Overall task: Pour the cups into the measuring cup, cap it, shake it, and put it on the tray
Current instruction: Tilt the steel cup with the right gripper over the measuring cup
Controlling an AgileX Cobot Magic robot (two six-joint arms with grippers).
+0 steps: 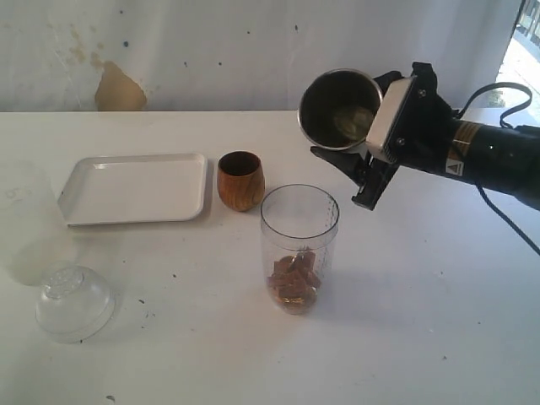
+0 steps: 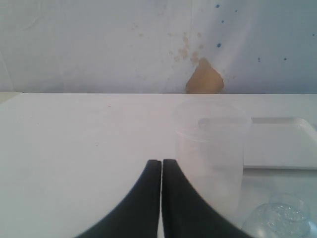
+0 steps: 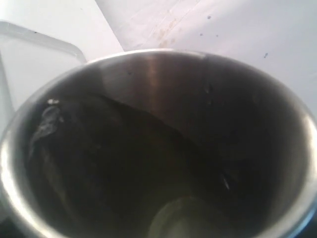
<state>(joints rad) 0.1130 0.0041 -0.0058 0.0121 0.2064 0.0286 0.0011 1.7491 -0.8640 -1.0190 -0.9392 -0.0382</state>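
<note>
**Pouring stage, ordered near to far.** Nearest, the clear domed lid (image 1: 74, 302) lies on the bench (image 1: 439, 337), just beside a frosted container (image 1: 29, 224). The left fingers (image 2: 148, 208), shown only in the left wrist view, are pressed together on nothing, short of that container. Further in, the measuring cup (image 1: 299, 245) stands upright and uncapped, with brown pieces heaped at its bottom. Behind it the wooden cup (image 1: 240, 180) stands upright, just beside the white tray (image 1: 135, 187), on which nothing is set. Farthest, and raised off the bench, the steel cup (image 1: 340, 108) is clasped by the right fingers (image 1: 363, 181). It is tipped onto its side, above and beyond the measuring cup. It holds some liquid. The step in hand is judged to be the pour from the steel cup. Next, its lip would need to be brought squarely over the open mouth. Once it is empty, it would need to be set down away from the lid, so that capping can be begun.
</note>
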